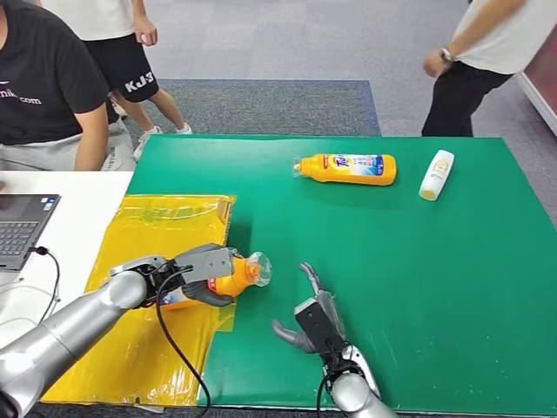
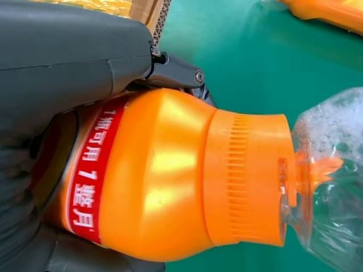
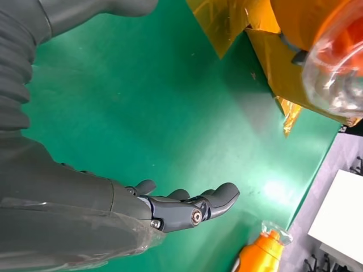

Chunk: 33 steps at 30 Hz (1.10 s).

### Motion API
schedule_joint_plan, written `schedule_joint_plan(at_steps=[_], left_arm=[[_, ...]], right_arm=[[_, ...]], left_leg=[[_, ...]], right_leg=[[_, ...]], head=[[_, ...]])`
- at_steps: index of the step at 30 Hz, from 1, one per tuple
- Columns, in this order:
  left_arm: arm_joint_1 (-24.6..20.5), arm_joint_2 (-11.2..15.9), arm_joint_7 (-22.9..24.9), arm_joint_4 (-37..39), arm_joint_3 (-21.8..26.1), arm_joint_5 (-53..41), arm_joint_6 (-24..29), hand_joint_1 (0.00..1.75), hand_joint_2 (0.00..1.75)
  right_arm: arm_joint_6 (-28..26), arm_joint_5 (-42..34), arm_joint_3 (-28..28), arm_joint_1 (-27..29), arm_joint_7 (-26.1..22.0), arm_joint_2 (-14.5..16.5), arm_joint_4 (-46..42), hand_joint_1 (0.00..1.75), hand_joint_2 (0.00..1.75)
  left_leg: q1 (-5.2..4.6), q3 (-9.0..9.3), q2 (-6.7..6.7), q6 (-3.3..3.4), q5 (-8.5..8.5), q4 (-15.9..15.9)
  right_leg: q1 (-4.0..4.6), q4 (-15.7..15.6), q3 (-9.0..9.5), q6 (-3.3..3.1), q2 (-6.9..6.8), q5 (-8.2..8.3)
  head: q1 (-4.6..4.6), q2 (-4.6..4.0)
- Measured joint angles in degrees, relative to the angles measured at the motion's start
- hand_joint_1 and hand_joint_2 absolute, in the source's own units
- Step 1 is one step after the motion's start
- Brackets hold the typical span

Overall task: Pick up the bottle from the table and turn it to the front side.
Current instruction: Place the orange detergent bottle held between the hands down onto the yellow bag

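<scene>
Glossy orange plastic bottle [image 2: 171, 175] with ribbed collar and clear cap; smooth green plastic-like table cover [image 1: 407, 287]; shiny crinkled yellow plastic film [image 1: 150, 235]; brushed silver metal arms [image 1: 59, 335].

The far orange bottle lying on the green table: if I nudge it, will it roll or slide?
Orange bottle lies on its side with a rounded body, so it probably rolls. Its glossy plastic looks slippery. The smooth green table may ease sliding.

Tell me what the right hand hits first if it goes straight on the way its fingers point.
Probably nothing close: the right hand points up the bare green table. The far orange bottle lies roughly on that line.
</scene>
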Motion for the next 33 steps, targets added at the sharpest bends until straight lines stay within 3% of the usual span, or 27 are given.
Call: schedule_joint_plan(at_steps=[7,20,26,33], left_arm=[[5.19,-1.36,-1.19,2.14,0.09,-1.07,0.71,0.00,1.75],[6.52,-2.96,-2.16,3.05,1.90,-6.07,4.53,0.00,1.75],[7.52,-4.17,-2.84,2.94,2.52,-14.52,11.28,0.00,1.75],[11.00,-5.21,0.35,1.43,4.35,-36.75,23.87,0.00,1.75]], right_arm=[[0.01,-0.07,-0.22,0.12,0.39,0.03,0.98,0.00,1.75],[-0.01,0.02,-1.48,0.65,0.80,0.13,1.78,0.00,1.75],[-0.85,0.68,-2.61,1.94,1.13,0.13,1.64,0.00,1.75],[-2.54,1.60,-4.59,4.50,1.83,0.13,-0.50,0.00,1.75]], left_leg=[[0.04,-0.39,0.27,-0.06,0.14,0.05],[0.03,-0.57,0.06,-0.03,0.08,0.03],[0.01,-0.59,-0.02,0.07,0.18,0.03],[0.02,-0.91,0.03,-0.08,0.32,0.04]], right_leg=[[0.01,0.00,-0.64,-0.11,0.21,0.16],[0.01,0.00,-0.67,0.01,0.05,0.02],[-0.01,-0.02,-0.64,0.06,-0.08,0.09],[-0.02,-0.02,-1.13,-0.07,0.02,0.35]], head=[[-0.02,0.00],[0.02,0.00],[0.03,0.00],[0.02,0.00]])
